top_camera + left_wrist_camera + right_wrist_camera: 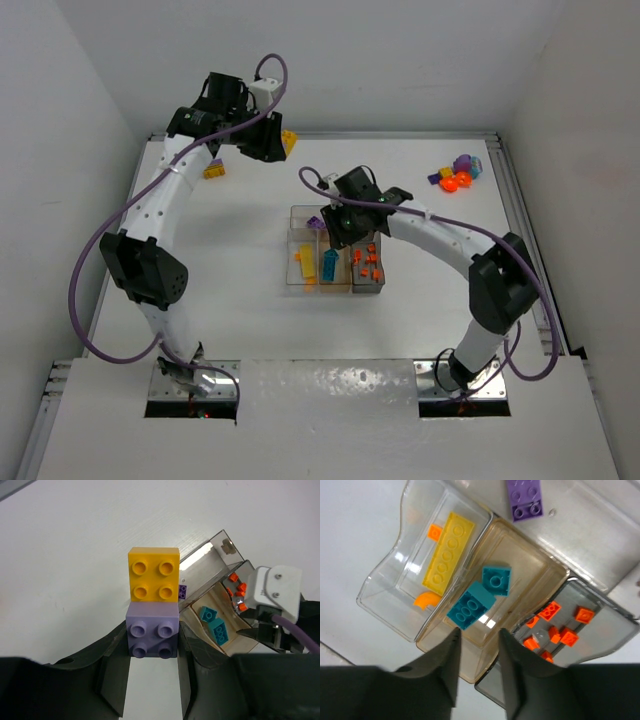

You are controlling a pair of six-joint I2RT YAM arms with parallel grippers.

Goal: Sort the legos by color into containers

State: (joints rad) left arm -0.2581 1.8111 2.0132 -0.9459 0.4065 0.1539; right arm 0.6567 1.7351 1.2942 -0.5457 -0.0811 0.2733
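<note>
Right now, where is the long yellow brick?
The long yellow brick lies in the clear compartment, leftmost in the top view, beside the tan compartment holding the teal bricks.

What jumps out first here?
The left gripper clamps a lilac brick with a yellow brick stacked on it, near the far edge of the table. The right gripper hangs open over the tray, right above the teal bricks in its tan section. In the far right corner lie loose legos.

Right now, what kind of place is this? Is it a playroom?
Probably a robot lab bench, not a playroom: a left arm and right arm bolted to a walled white table, and a clear tray of colour-sorted legos.
</note>
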